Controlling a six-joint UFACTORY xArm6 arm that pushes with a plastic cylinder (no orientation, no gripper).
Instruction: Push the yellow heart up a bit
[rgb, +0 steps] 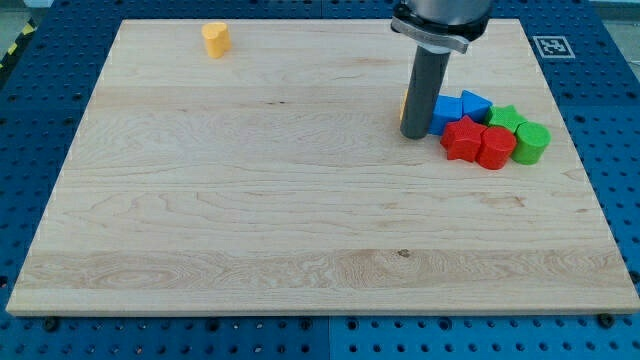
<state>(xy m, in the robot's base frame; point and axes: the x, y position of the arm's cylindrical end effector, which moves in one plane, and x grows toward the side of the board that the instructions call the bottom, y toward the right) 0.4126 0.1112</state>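
Presently my tip (415, 133) is set on the worktop (250, 200), touching a blue block (447, 108) in the red, green and blue cluster. No hand is fitted. A yellow block (216, 39), presumably the heart, is seen far off, top left.

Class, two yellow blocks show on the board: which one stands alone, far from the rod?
The yellow block near the view's top left; the other yellow piece peeks from behind my tip, beside the coloured cluster.
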